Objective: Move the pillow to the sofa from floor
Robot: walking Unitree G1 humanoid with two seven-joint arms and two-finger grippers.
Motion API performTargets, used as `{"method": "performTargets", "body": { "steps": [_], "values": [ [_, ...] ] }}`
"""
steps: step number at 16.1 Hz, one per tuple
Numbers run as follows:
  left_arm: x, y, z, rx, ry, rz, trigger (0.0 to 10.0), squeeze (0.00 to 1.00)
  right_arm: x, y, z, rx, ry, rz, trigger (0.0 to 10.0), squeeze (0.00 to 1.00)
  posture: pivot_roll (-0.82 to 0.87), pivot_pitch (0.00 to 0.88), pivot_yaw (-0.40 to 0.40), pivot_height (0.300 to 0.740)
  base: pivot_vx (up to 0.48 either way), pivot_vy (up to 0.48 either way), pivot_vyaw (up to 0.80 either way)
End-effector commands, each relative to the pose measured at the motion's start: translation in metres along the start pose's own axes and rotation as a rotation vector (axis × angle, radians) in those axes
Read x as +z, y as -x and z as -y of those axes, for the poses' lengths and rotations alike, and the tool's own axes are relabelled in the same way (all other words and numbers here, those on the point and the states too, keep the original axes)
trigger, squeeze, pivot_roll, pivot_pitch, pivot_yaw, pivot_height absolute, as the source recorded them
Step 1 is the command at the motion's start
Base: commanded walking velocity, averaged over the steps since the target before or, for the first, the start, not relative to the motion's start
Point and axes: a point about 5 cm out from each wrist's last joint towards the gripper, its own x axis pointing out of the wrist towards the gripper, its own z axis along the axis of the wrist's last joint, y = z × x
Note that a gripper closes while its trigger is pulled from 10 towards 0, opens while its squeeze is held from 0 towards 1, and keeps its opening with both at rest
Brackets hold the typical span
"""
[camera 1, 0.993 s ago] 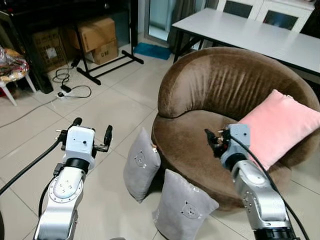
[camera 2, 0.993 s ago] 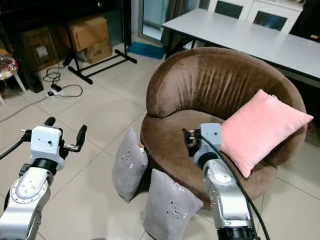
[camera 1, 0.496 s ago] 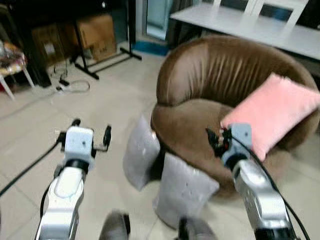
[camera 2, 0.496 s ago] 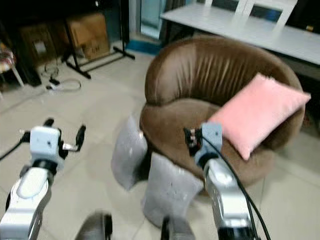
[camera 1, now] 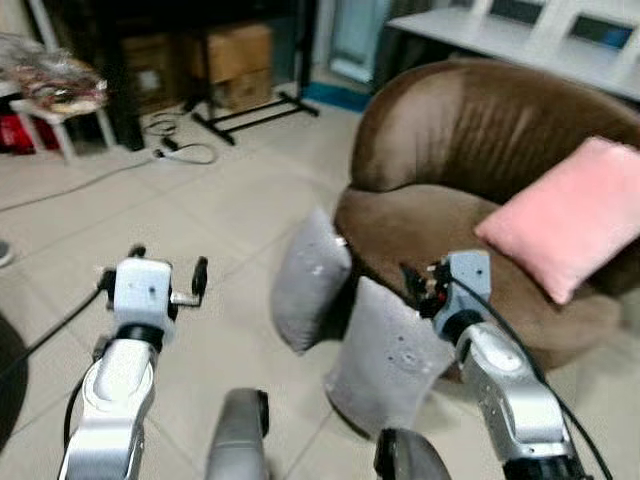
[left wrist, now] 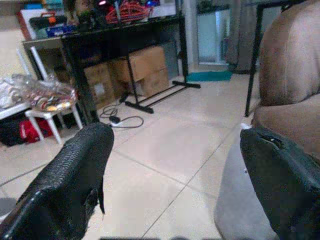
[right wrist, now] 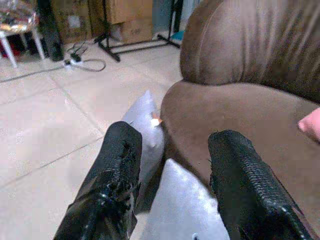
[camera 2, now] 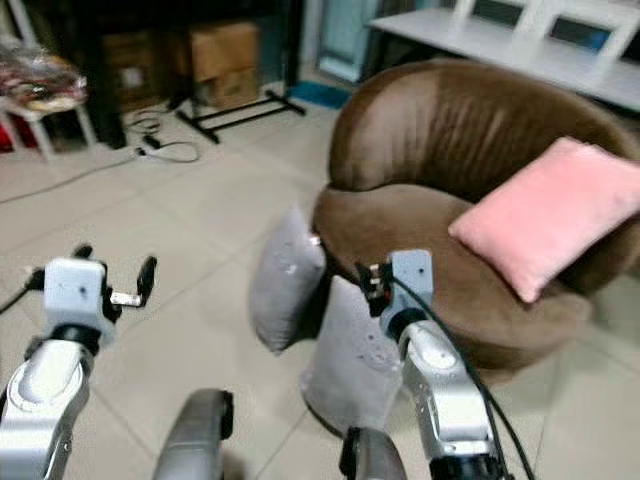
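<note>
Pillows in grey lean against the front of the brown sofa (camera 1: pixel 470 150): one grey pillow (camera 1: pixel 312 280) stands on the tiled floor (camera 1: pixel 200 220) by the sofa's left edge, and a second grey pillow (camera 1: pixel 385 355) stands nearer the robot, just in front of the seat. A pink pillow (camera 1: pixel 575 215) rests on the sofa seat against its backrest.

From the head views, both arms are raised, the left tool (camera 1: pixel 165 282) over bare floor well to the left of the pillows, the right tool (camera 1: pixel 422 288) above the nearer grey pillow, close to the sofa's front edge. The head views are somewhat blurred, and two grey rounded shapes at their lower edge cannot be identified.

The left wrist view adds what lies beyond: cardboard boxes (left wrist: pixel 140 70) under a dark worktop (left wrist: pixel 125 30), a cable (left wrist: pixel 122 120) on the floor, and a small white stool (left wrist: pixel 47 112). Its two fingers (left wrist: pixel 75 185) are spread wide, holding nothing.

The right wrist view looks past its fingers (right wrist: pixel 112 185), also spread apart and empty, at both grey pillows and the sofa seat directly ahead.
</note>
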Motion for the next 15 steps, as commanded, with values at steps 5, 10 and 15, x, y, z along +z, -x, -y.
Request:
{"method": "performTargets", "body": {
  "steps": [5, 10, 15],
  "values": [
    [0.0025, -0.001, 0.0093, -0.035, 0.028, 0.018, 10.0, 0.0, 0.0015, -0.0004, 0.0076, -0.038, 0.016, 0.006, 10.0, 0.0, 0.02, 0.0, -0.069, 0.62, 0.254, 0.0, 0.0],
    [0.0028, -0.0015, 0.0094, -0.047, 0.029, 0.02, 10.0, 0.0, 0.0007, -0.001, 0.0077, -0.039, 0.005, 0.004, 10.0, 0.0, 0.03, 0.0, -0.065, 0.62, 0.26, 0.0, 0.0],
    [0.0028, -0.002, 0.0092, -0.052, 0.027, 0.024, 10.0, 0.0, -0.0003, -0.0015, 0.0075, -0.035, 0.018, 0.002, 10.0, 0.0, 0.03, 0.0, -0.063, 0.62, 0.266, 0.0, 0.0]
  ]
}}
